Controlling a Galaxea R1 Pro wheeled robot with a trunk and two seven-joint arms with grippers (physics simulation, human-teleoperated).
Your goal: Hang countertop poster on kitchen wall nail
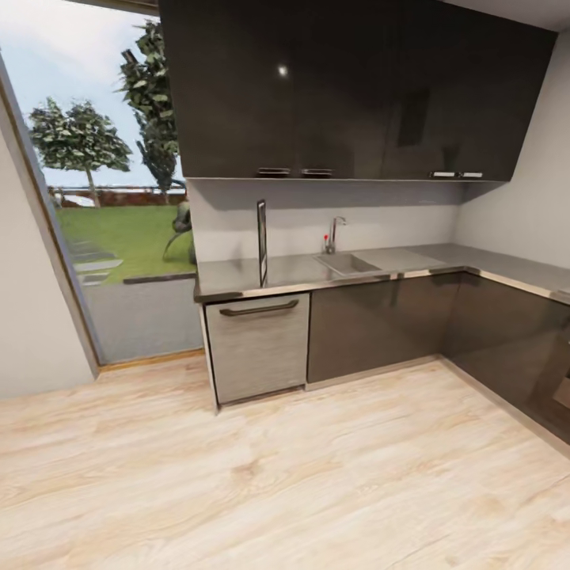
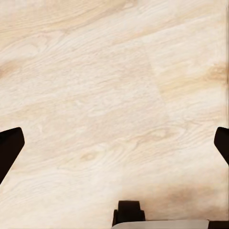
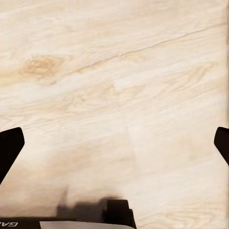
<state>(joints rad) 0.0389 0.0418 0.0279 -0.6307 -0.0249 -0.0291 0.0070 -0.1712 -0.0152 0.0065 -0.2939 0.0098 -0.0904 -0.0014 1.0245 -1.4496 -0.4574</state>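
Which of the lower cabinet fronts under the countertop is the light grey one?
The leftmost front, directly below the poster, with a dark bar handle. The other fronts are dark and glossy.

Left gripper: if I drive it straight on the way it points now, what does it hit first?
The wooden floor. The left gripper has its jaws wide open, pointing down at bare planks with nothing between. How far off the floor is cannot be judged.

Pretty bright in here, daylight pouring through the big glass opening [image 1: 103,190]. One small glare spot sits on the glossy dark upper cabinets [image 1: 283,70], everything's slightly soft, and faint shadows smudge the pale wood-plank floor [image 3: 86,200].
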